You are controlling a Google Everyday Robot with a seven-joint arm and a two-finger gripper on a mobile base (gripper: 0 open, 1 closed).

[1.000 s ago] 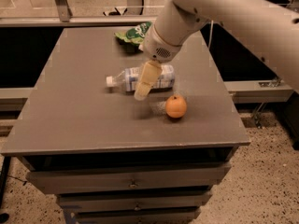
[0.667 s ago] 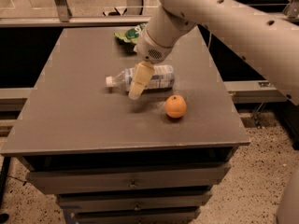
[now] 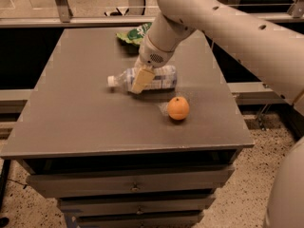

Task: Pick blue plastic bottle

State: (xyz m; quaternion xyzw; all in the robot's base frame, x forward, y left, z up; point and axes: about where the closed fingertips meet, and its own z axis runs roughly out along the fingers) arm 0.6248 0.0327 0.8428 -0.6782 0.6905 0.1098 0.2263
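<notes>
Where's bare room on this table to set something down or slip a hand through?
Free: the table to the picture's left of the blue plastic bottle, and the front strip ahead of the orange. Crowded: centre-rear, where the hand hangs over the bottle, with the green snack bag just behind.

Flat grey-brown tabletop [image 3: 85, 122] on a cabinet of stacked drawers [image 3: 135, 187], each with a small central pull; speckled terrazzo floor [image 3: 247, 198] at lower right and lower left; pale horizontal rail [image 3: 71, 22] along the rear edge, with an upright metal post [image 3: 61, 1] above; lighter floor beyond the rail; dark recesses on both sides, crossed by low beams [image 3: 249, 87]; dim, warm overhead lighting; gripper [image 3: 140, 82] above the rear centre of the tabletop.
</notes>
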